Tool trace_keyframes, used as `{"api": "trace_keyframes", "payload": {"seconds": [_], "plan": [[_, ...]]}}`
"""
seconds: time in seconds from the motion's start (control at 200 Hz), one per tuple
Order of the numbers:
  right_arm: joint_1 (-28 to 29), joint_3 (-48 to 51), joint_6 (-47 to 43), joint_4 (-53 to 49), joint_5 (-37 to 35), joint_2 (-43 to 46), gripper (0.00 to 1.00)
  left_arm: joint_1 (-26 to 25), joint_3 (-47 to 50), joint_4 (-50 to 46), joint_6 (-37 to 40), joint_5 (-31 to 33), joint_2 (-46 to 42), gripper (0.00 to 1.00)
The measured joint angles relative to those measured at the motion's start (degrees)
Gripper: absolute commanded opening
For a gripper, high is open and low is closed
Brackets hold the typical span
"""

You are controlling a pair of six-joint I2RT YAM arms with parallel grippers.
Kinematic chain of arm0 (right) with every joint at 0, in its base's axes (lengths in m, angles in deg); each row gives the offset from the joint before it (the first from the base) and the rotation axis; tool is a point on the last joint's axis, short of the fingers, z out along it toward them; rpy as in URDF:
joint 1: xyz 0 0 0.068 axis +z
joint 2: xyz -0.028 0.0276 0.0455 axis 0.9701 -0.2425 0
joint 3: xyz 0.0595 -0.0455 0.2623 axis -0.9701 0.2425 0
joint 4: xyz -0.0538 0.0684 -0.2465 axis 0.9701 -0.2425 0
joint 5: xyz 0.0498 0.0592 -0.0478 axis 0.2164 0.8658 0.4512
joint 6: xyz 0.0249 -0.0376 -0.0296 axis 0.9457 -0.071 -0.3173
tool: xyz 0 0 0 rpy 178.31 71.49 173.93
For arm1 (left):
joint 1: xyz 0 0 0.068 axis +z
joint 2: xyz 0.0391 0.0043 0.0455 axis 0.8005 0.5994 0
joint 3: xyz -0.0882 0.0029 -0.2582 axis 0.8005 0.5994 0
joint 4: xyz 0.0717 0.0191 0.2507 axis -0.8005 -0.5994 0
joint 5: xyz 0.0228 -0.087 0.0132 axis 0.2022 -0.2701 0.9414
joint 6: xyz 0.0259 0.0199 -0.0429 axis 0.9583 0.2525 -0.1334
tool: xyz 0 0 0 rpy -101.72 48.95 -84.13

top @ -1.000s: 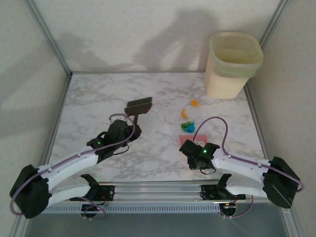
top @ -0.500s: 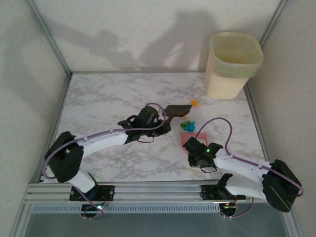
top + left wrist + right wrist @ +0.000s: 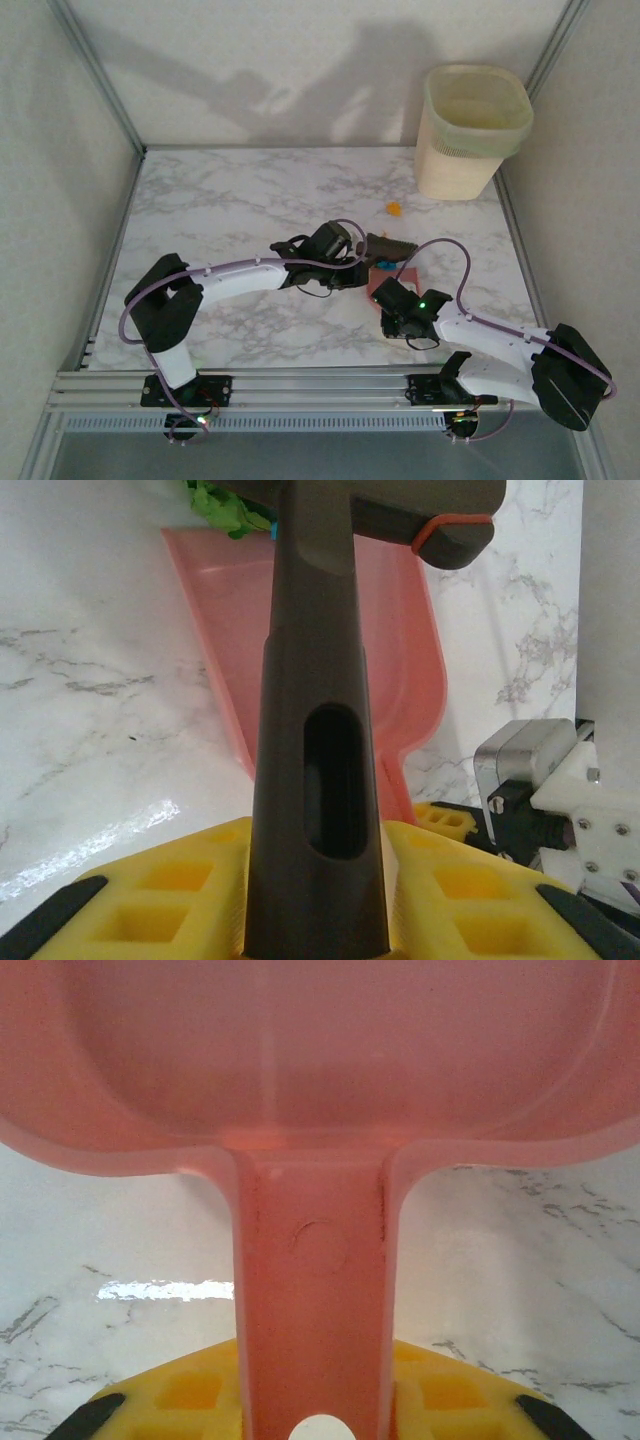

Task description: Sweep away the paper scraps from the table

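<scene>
My left gripper is shut on the handle of the dark brown hand brush, whose head lies across the mouth of the pink dustpan. My right gripper is shut on the dustpan's handle, with the pan flat on the table. One orange paper scrap lies apart, farther back. A green scrap with a bit of blue shows at the brush head by the pan's far edge. Other scraps are hidden under the brush.
A cream waste bin stands at the back right corner. Walls close the table on the left, back and right; a metal rail runs along the near edge. The two grippers are close together right of centre.
The left arm has swung the brush rightward from the table's middle to the dustpan mouth. The blue and green scrap pile is now partly covered by the brush head. The right gripper barely moved.
</scene>
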Motion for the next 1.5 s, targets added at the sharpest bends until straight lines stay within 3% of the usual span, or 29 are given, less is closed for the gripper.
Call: {"api": "trace_keyframes", "payload": {"seconds": [0.225, 0.866, 1.217, 1.497], "plan": [[-0.15, 0.24, -0.24, 0.44, 0.09, 0.26, 0.00, -0.39, 1.33, 0.07, 0.50, -1.25, -1.27, 0.00], [-0.15, 0.31, -1.70, 1.90, -0.04, -0.22, 0.00, -0.98, 14.51, -0.59, 1.09, -2.21, -16.31, 0.00], [-0.15, 0.33, -2.40, 2.34, 0.02, 0.52, 0.00, 5.01, 14.86, -2.54, 0.85, 3.56, -23.21, 0.00], [-0.15, 1.31, -2.56, 2.10, 0.11, 4.09, 0.00, 6.97, 13.07, -1.64, -0.46, 3.87, -18.60, 0.00]]}}
